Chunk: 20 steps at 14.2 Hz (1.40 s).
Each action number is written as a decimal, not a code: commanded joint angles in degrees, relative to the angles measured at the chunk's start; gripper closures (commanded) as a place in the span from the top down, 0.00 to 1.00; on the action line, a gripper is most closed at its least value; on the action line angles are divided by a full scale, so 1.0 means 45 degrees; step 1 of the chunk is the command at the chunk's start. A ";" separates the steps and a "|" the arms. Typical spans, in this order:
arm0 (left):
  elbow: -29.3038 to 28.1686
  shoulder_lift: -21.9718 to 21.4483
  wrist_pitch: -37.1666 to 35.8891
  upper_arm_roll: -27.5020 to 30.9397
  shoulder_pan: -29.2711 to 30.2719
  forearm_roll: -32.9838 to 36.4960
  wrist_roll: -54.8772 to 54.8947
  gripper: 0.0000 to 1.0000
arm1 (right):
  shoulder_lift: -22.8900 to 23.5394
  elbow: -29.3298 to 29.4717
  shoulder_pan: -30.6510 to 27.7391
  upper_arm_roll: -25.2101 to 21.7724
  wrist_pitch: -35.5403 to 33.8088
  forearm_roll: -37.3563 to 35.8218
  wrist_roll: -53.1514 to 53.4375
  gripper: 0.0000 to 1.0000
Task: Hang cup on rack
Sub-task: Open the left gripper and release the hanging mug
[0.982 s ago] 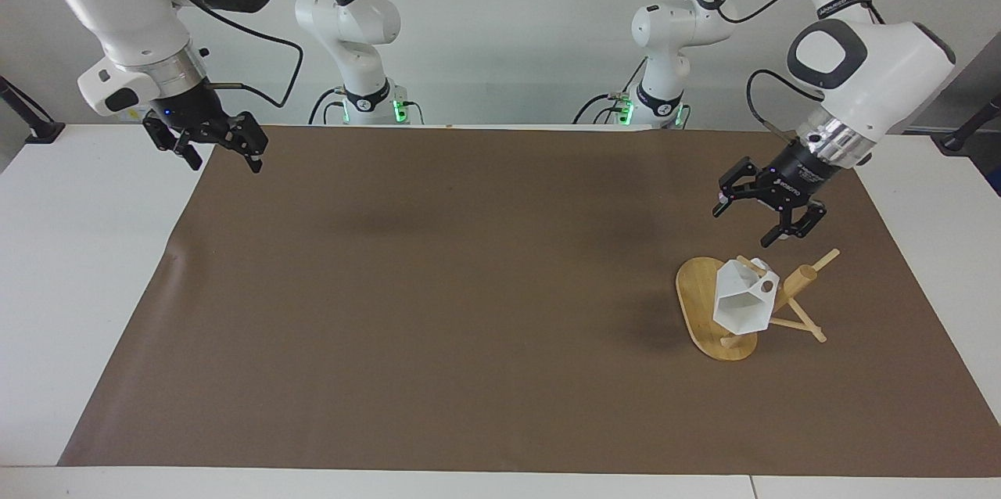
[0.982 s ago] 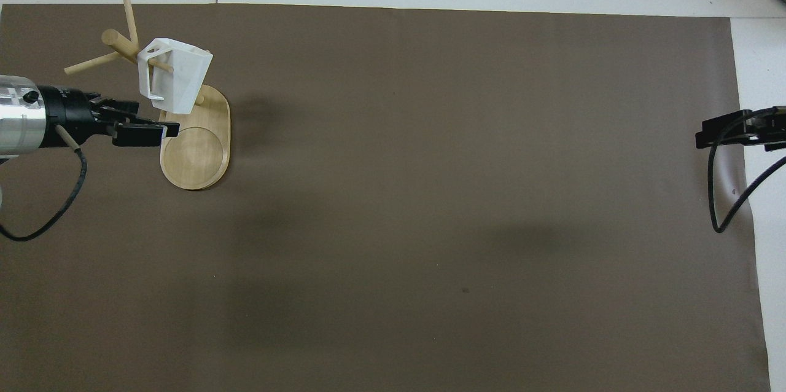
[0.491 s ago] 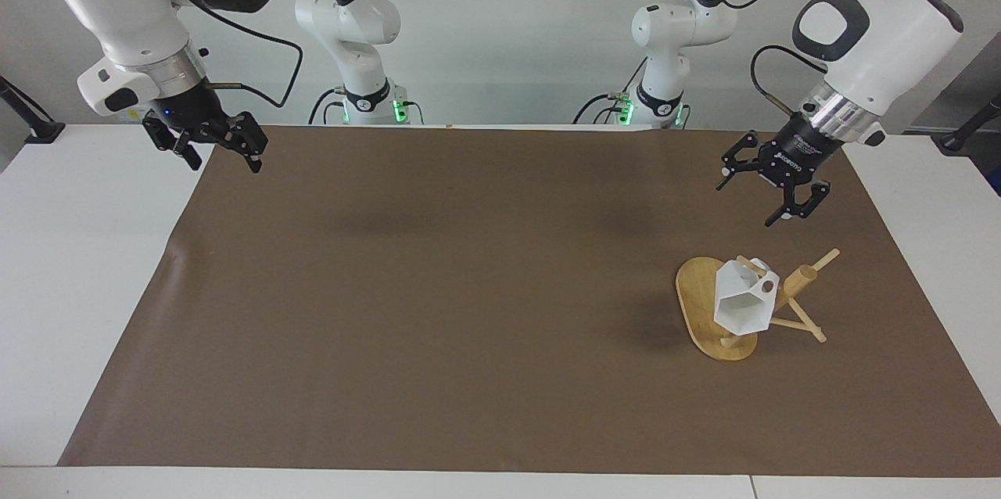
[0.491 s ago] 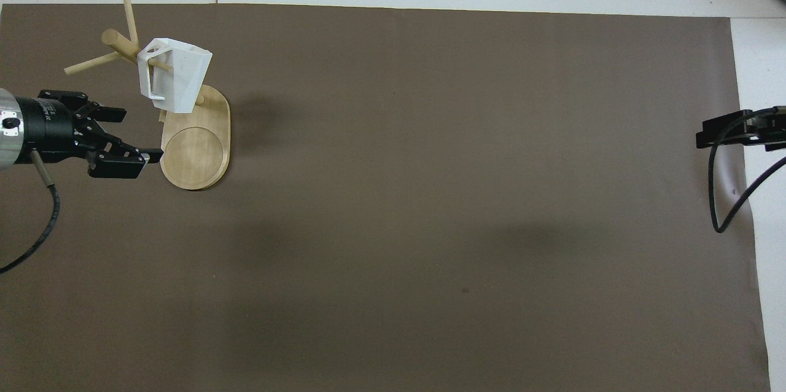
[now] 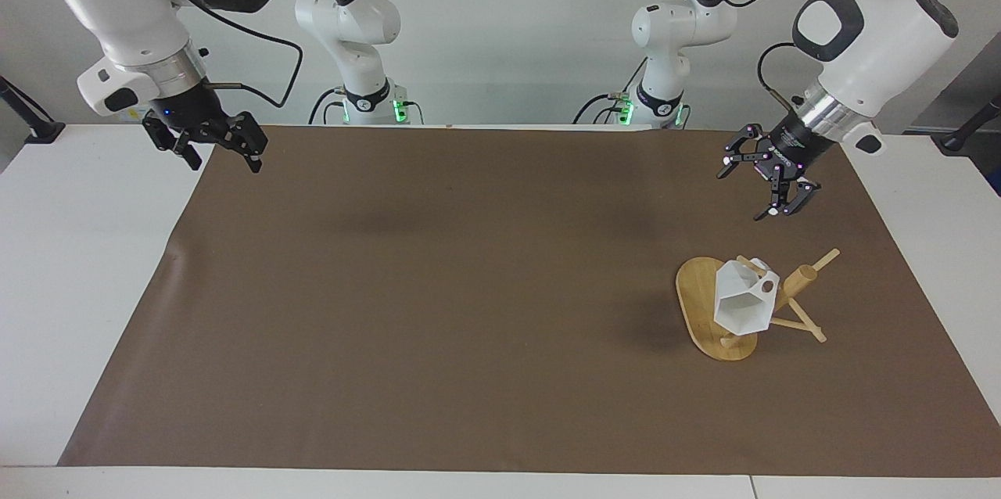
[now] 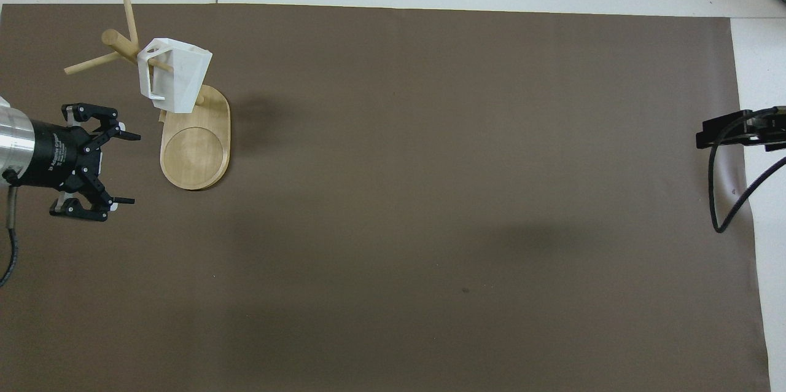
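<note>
Cup (image 5: 743, 303) (image 6: 174, 75): white, faceted, hung by its handle on a peg of the rack (image 5: 715, 310) (image 6: 195, 155), mouth tilted sideways.

Rack: bamboo, on the brown mat (image 5: 485, 296) at the left arm's end of the bench (image 5: 86, 272).

Left gripper (image 5: 762, 190) (image 6: 126, 168): raised over the mat just beside the rack, fingers spread wide, holding nothing, apart from cup.

Right gripper (image 5: 227, 155): waiting over the mat's edge, well apart, fingers spread, empty.

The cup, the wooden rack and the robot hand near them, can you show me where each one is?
cup (image 5: 739, 311): facing view, on its white faceted side.
rack (image 6: 195, 158): overhead view, on its flat oval base.
left gripper (image 5: 770, 184): facing view, between its open fingers.
</note>
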 commanded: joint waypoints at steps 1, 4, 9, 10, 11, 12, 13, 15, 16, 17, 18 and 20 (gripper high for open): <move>0.0309 -0.0080 -0.0382 0.0002 0.0023 0.0749 0.2044 1.00 | -0.0193 -0.0155 -0.0196 0.0093 -0.0041 0.0058 0.0148 1.00; 0.0817 0.0037 -0.0887 -0.0018 -0.0035 0.1239 0.4152 1.00 | -0.0173 -0.0194 -0.0196 0.0093 0.0720 0.0058 0.0168 1.00; 0.0995 -0.0001 -0.1123 -0.0116 -0.0482 0.1299 0.6304 1.00 | -0.0173 -0.0233 -0.0196 0.0093 0.0839 0.0077 0.0187 1.00; 0.1053 -0.0001 -0.1201 -0.0116 -0.0523 0.1319 0.6695 1.00 | -0.0173 -0.0233 -0.0196 0.0093 0.0819 0.0058 0.0168 1.00; 0.1266 0.0037 -0.1241 -0.0135 -0.0543 0.1319 0.7221 1.00 | -0.0193 -0.0233 -0.0196 0.0112 0.0606 0.0077 0.0110 1.00; 0.1307 0.0038 -0.1222 -0.0135 -0.0563 0.1377 0.7942 1.00 | -0.0193 -0.0233 -0.0138 0.0113 0.0585 0.0058 0.0109 1.00; 0.1384 0.0038 -0.1222 -0.0116 -0.0640 0.1590 0.9129 1.00 | -0.0193 -0.0233 -0.0060 0.0132 0.0565 0.0058 0.0109 1.00; 0.1522 -0.0001 -0.1202 0.0001 -0.0855 0.1943 1.0677 1.00 | -0.0193 -0.0233 0.0000 0.0152 0.0565 0.0058 0.0109 1.00; 0.1696 0.0018 -0.1221 0.0098 -0.0933 0.2330 1.1283 1.00 | -0.0193 -0.0233 -0.0020 0.0152 0.0584 0.0058 0.0109 1.00; 0.2065 0.0096 -0.1299 0.0215 -0.1031 0.2663 1.1908 1.00 | -0.0193 -0.0233 -0.0020 0.0152 0.0585 0.0077 0.0128 1.00; 0.2436 0.0212 -0.1512 0.0448 -0.1167 0.2802 1.2707 1.00 | -0.0193 -0.0233 -0.0020 0.0152 0.0585 0.0058 0.0129 1.00; 0.3353 0.0622 -0.2233 0.0917 -0.1556 0.2959 1.5009 1.00 | -0.0193 -0.0233 0.0000 0.0152 0.0565 0.0078 0.0109 1.00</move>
